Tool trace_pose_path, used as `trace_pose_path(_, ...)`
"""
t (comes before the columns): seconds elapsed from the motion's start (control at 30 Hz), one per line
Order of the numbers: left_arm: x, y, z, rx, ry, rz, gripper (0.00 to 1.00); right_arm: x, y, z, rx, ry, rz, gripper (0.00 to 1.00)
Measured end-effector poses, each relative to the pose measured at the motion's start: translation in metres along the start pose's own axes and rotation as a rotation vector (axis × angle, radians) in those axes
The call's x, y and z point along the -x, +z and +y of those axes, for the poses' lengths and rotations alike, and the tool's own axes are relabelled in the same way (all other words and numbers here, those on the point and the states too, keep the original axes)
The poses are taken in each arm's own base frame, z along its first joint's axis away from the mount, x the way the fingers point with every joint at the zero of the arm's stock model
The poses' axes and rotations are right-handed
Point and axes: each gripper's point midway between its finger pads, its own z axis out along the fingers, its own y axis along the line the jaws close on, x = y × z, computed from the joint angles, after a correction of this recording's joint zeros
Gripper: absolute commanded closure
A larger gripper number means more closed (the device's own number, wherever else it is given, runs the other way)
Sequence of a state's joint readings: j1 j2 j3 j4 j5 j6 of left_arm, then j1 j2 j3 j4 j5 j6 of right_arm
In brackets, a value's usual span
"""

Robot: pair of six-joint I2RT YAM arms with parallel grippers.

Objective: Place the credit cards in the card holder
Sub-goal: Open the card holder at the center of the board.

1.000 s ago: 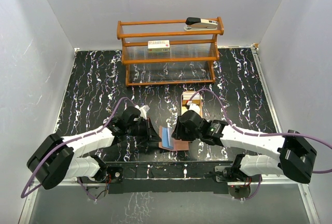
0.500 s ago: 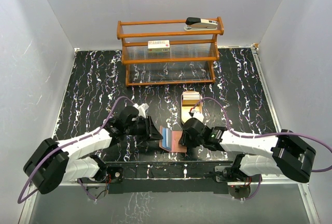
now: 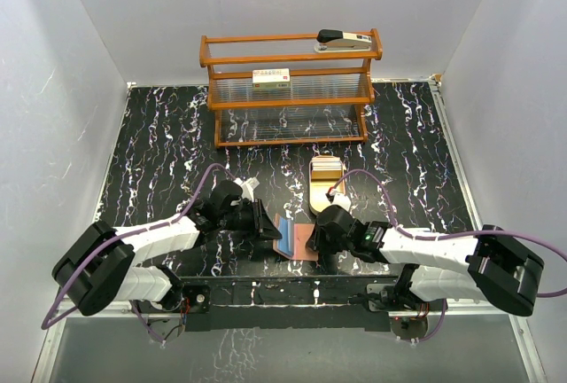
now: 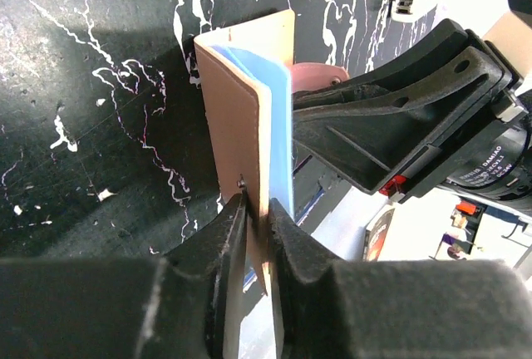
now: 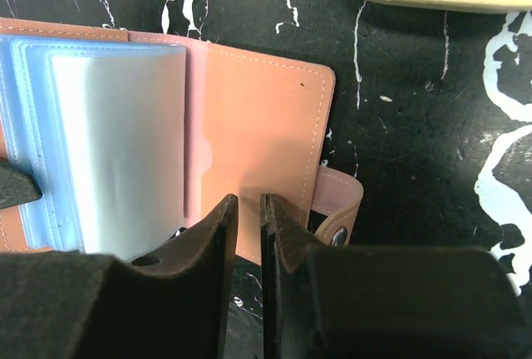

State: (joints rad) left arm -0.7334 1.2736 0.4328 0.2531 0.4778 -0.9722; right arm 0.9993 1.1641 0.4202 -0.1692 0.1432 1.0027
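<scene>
While the left end effector [image 4: 256,209] clamps the raised flap of the reddish-brown leather-look card holder [image 3: 304,241], open on the desk [image 3: 159,152], the right end effector [image 5: 247,209], fingers nearly together, meets its flat flap; pale credit cards [image 3: 325,165] seemingly wait in the oval wooden tray [image 3: 319,190], none visibly inserted.

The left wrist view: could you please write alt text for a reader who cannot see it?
The left gripper pinches the card holder by its tan cover, holding it upright, light blue sleeves behind it. The right gripper sits close beside, over a black marbled table.
</scene>
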Motion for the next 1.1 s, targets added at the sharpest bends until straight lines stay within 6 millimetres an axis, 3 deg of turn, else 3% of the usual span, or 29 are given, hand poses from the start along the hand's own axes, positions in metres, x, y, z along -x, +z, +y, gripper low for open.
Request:
trace_pose_path(0.07, 0.0, 0.0, -0.001, -0.004, 0.001, -0.003, 1.0, 0.0, 0.0, 0.0, 0.001, 0.0, 0.0, 0.84)
trace_pose_path(0.17, 0.001, 0.0, -0.002, -0.005, 0.001, -0.006, 1.0, 0.0, 0.0, 0.0, 0.0, -0.001, -0.001, 0.81)
trace_pose_path(0.43, 0.003, -0.001, -0.003, -0.001, 0.004, -0.026, 1.0, 0.001, -0.009, 0.007, 0.036, 0.002, 0.008, 0.59)
trace_pose_path(0.73, 0.004, -0.009, -0.002, 0.028, 0.011, -0.06, 1.0, 0.025, -0.032, 0.053, 0.168, 0.015, -0.028, 0.39)
trace_pose_path(1.1, 0.003, -0.012, 0.004, 0.065, 0.009, -0.077, 1.0, 0.008, -0.014, 0.058, 0.133, -0.022, 0.049, 0.36)
